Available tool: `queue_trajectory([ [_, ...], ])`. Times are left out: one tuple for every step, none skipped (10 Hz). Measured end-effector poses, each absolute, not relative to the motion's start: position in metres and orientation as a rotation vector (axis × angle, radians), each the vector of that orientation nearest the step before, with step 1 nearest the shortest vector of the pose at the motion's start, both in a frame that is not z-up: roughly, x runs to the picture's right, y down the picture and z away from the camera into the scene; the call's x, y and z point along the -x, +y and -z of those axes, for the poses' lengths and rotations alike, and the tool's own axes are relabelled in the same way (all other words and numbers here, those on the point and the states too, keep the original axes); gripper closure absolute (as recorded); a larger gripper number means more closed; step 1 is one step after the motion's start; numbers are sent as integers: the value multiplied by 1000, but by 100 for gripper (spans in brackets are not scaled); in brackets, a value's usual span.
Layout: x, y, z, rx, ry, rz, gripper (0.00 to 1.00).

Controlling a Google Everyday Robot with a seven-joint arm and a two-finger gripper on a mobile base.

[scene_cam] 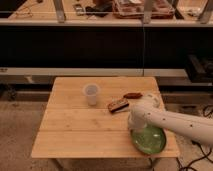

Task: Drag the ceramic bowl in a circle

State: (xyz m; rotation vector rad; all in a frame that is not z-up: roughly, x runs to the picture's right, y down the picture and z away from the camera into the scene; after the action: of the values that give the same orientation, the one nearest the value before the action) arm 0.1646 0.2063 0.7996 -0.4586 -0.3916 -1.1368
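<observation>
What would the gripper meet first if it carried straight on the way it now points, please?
The gripper points down at the near-right corner of the wooden table, so it would meet the table top first, holding the wide green glazed ceramic bowl at its left rim.

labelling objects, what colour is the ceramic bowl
Green: the ceramic bowl, camera view, with the pincer at its rim.
</observation>
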Motion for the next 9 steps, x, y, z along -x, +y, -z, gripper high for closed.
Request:
queue_trajectory([
  [-173,197,-816,454,-380,1105,100],
  [-173,190,-830,447,-380,1095,100],
  [-166,181,-847,438,-390,1093,100],
  [-159,174,-859,430,-398,1096,100],
  [-142,159,-877,411,-412,1110,100],
  [-125,149,-882,390,-428,1132,100],
  [-101,144,-882,367,-460,1169,100],
  [-71,142,-876,342,-497,1215,100],
  [-43,151,-867,333,-541,1280,100],
])
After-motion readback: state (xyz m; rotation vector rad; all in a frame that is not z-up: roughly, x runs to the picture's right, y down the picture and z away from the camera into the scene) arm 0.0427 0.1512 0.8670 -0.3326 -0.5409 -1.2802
